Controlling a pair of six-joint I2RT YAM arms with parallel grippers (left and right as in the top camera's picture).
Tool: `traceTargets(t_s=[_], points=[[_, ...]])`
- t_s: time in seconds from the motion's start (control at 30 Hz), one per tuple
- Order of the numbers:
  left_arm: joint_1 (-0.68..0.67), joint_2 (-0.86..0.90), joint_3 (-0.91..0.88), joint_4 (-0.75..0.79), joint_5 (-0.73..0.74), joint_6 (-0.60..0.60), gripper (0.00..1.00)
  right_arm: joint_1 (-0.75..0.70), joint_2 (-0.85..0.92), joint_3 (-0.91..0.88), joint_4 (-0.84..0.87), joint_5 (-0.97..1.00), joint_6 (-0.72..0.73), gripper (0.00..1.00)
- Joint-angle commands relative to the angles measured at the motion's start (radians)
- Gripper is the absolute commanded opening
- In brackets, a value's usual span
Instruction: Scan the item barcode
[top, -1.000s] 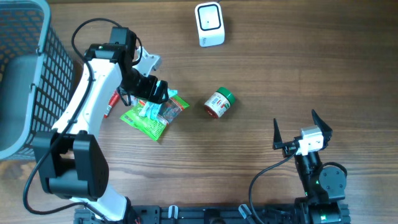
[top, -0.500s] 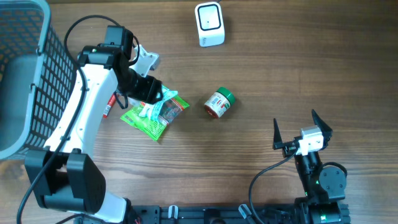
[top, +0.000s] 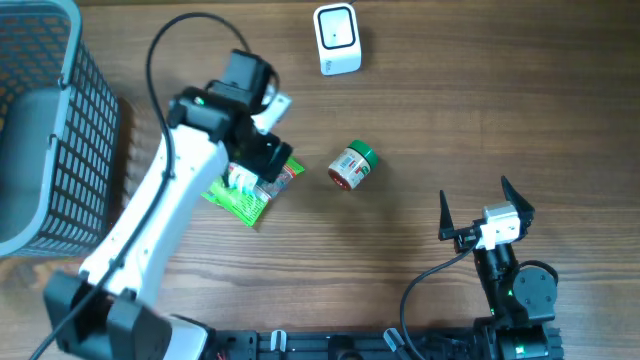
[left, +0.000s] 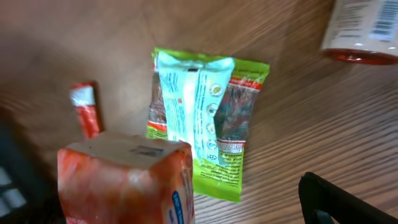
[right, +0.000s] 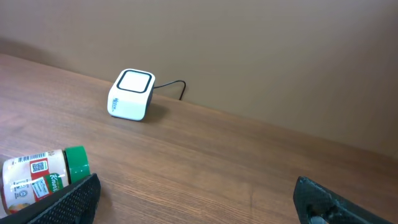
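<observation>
The white scanner cube (top: 337, 38) (right: 132, 94) sits at the table's far edge. A green-lidded jar (top: 351, 166) (right: 40, 177) lies on its side mid-table; the left wrist view catches its barcode (left: 364, 31). To its left lies a green snack packet (top: 248, 195) (left: 205, 124). My left gripper (top: 268, 155) (left: 199, 205) hovers open over the packet's far end. An orange-red carton (left: 124, 180) fills its left side, hiding the left finger, with a wide gap to the right finger (left: 348, 202). My right gripper (top: 480, 203) (right: 199, 199) stands open and empty near the front right.
A grey wire basket (top: 40, 130) takes up the left edge of the table. A small red tube (left: 87, 115) lies left of the packet and is hidden under my left arm in the overhead view. The scanner's cable runs off behind it.
My left arm has raised and turned its gripper, keeping it over the packet's far end. The red tube is now covered by the arm. The right arm is still.
</observation>
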Motion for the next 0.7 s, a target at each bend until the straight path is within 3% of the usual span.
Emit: traceTargets(t_s=[0.0, 0.5, 0.67], points=[[-0.065, -0.034, 0.019, 0.049, -0.206, -0.025, 1.0, -0.004, 0.001, -0.001, 0.002, 0.016, -0.01, 1.0], [-0.07, -0.034, 0.019, 0.066, -0.218, -0.026, 1.0, -0.004, 0.001, -0.001, 0.003, 0.014, -0.01, 0.99], [-0.07, -0.034, 0.019, 0.066, -0.218, -0.026, 1.0, -0.004, 0.001, -0.001, 0.018, -0.158, 0.095, 1.0]])
